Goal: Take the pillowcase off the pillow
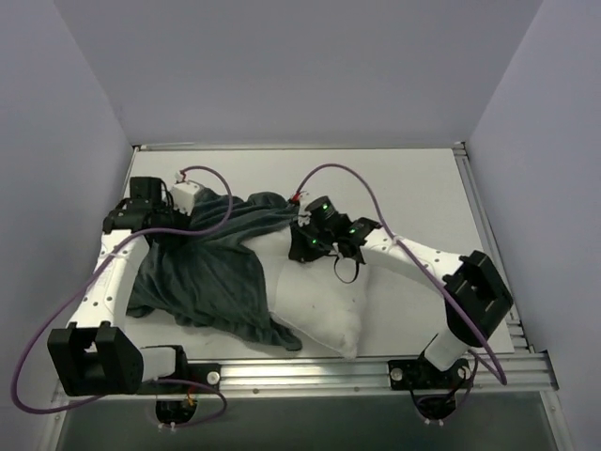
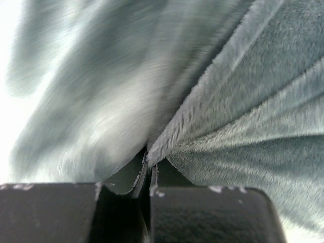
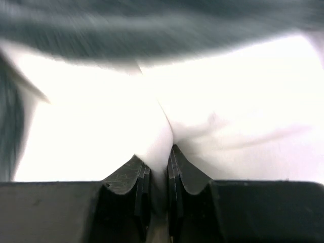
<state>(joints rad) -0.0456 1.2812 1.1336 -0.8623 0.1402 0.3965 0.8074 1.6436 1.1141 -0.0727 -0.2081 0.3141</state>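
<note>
While the top view hides both grips, your wrist views show them: left gripper clamped on a grey pillowcase fold, right gripper pinching the pillow. Pillowcase bunched left, overlapping the pillow mid-worktop. Pillow corner sits near the front rail; open room lies far right.

Overhead view is evenly lit and sharp, with soft shadows on the pale surface. Left wrist view smears the pillowcase with motion blur, sharper at right. Right wrist view overexposes the pillow; its top edge is blurred.
</note>
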